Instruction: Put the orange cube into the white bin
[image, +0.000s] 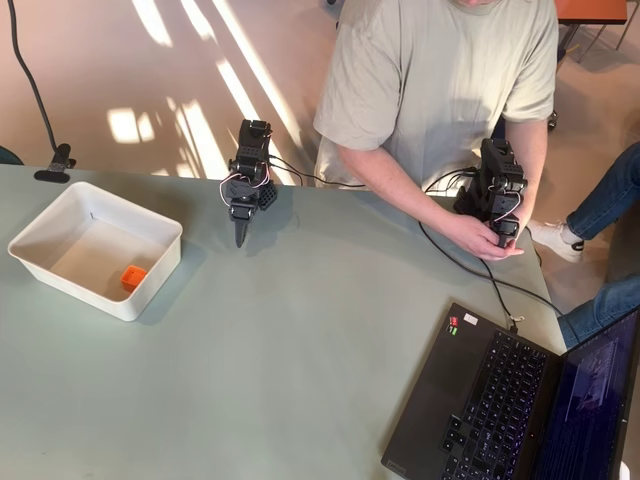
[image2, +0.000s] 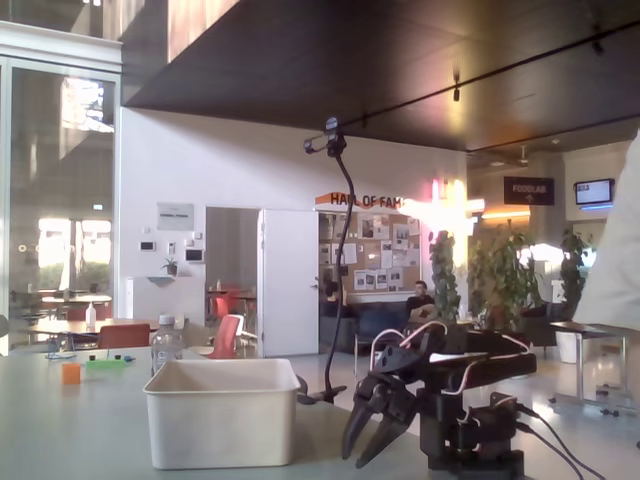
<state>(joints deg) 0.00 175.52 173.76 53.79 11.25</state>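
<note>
A: Where does the tabletop (image: 300, 340) end?

B: In the overhead view its far edge runs just behind the arm's base, and its right edge slants down past the laptop (image: 510, 400) at the lower right. A person in a pale shirt (image: 440, 80) stands behind that far edge. A black gooseneck clamp (image: 55, 165) grips the edge at the upper left.

A: And the room to move?

B: A wide bare stretch lies between the white bin (image: 60, 210) on the left and the laptop on the right, running down to the near side of the picture. The stretch between the arm and the bin is bare too.

A: The tool?

B: In the overhead view the tool (image: 241, 233) points down toward the near side, close to the far edge. In the fixed view the tool (image2: 372, 442) hangs low over the tabletop with its two fingers a little apart, nothing between them.

A: The orange cube?

B: The orange cube (image: 133, 277) sits inside the bin, on its floor against the wall at the near right corner. It lies to the left of the tool and nearer the viewer, well apart from it, with the bin's right wall between them. In the fixed view the white bin (image2: 222, 412) stands just left of the tool, and its wall hides the inside.
</note>
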